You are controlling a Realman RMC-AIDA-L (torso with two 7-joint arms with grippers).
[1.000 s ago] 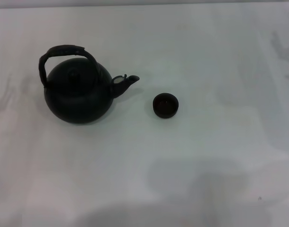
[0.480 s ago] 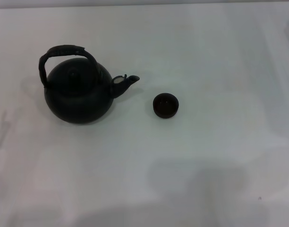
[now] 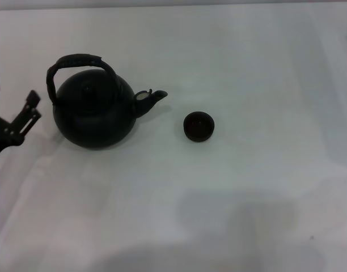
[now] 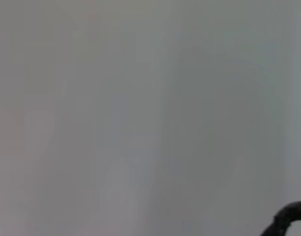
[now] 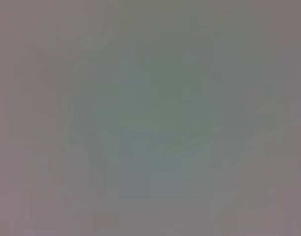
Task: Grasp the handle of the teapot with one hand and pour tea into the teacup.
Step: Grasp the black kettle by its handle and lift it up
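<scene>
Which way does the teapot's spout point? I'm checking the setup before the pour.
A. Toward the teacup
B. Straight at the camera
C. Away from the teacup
A: in the head view the teapot has its spout on the side facing the teacup.

only the left gripper (image 3: 15, 122) is showing: black, with thin angular, bracket-like fingers (image 3: 30, 107), perhaps on a rounded black body.

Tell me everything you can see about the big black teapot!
The big round matte black teapot stands upright on the white table. A rough, dark arched handle loops over its knobbed lid. Its short spout points toward the tiny dark teacup, which sits apart. Nothing touches it; the left gripper is beside it.
</scene>
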